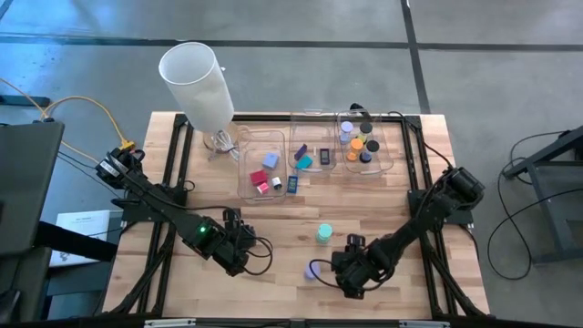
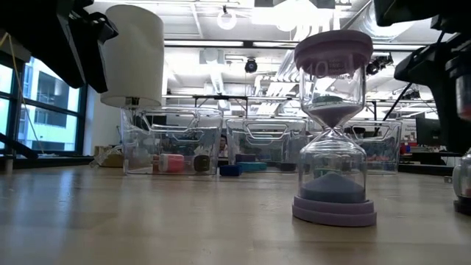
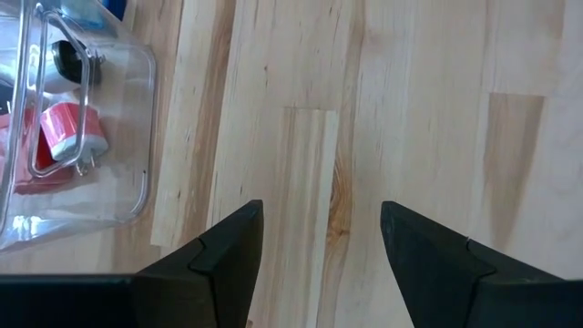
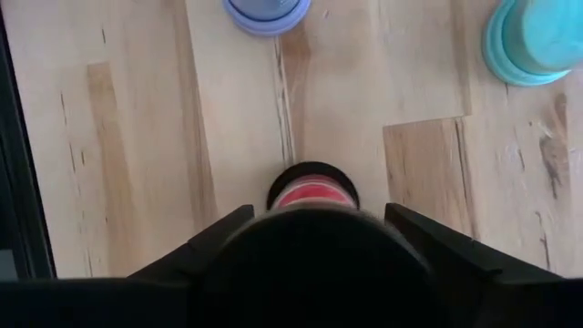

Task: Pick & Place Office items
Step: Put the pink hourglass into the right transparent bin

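Black timer btwn right gripper fingers

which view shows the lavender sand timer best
The low view: the lavender sand timer stands upright in full profile, caps, glass and sand visible. The high view shows only its cap beside the right end effector. The right wrist view crops it. The left wrist view misses it.

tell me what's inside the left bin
In the left bin: a lavender block, a red block and small red-and-white pieces. Anything beneath them is hidden.
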{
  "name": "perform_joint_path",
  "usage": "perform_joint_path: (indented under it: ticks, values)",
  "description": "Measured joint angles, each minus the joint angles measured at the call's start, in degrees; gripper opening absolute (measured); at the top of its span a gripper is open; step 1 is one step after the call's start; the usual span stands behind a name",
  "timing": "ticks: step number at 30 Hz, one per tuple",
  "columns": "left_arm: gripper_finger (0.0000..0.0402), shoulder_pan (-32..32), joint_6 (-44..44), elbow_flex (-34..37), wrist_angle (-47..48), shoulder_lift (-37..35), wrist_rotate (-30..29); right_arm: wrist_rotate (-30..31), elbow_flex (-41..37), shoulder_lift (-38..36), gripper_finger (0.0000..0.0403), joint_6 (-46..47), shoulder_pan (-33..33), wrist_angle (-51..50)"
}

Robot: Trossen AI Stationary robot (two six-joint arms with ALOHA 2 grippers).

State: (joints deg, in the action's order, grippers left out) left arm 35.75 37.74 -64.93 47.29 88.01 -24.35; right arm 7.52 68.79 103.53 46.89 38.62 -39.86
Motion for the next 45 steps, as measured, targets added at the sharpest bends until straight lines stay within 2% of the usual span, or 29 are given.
perform_joint_path:
  ticks: [5,14,19,29,36,40,45]
  values:
    - [0.0214,0.00,0.00,0.00,0.00,0.00,0.01,-0.70,0.00,0.00,0.0176,-0.23,-0.45,-0.10]
    - [0.0214,0.00,0.06,0.00,0.02,0.00,0.01,-1.50,0.00,-0.16,0.0175,-0.21,-0.56,-0.31]
    - [0.0214,0.00,0.07,0.00,0.04,0.00,-0.03,-1.24,0.00,-2.83,0.0175,0.34,-0.91,-2.05]
    - [0.0214,0.01,-0.08,0.00,0.05,0.00,-0.07,7.31,0.02,-14.51,0.0175,2.08,-3.82,-15.28]
    - [0.0214,0.00,-0.20,-0.02,0.04,0.00,-0.10,13.82,0.02,-25.88,0.0175,2.57,-10.91,-24.05]
    - [0.0214,0.02,-0.07,-0.02,-0.01,0.00,-0.89,18.07,0.04,-31.34,0.0175,2.65,-18.26,-26.91]
    - [0.0214,0.30,1.02,-0.02,-0.01,0.00,-1.15,17.89,0.04,-35.64,0.0175,-1.53,-29.65,-27.24]
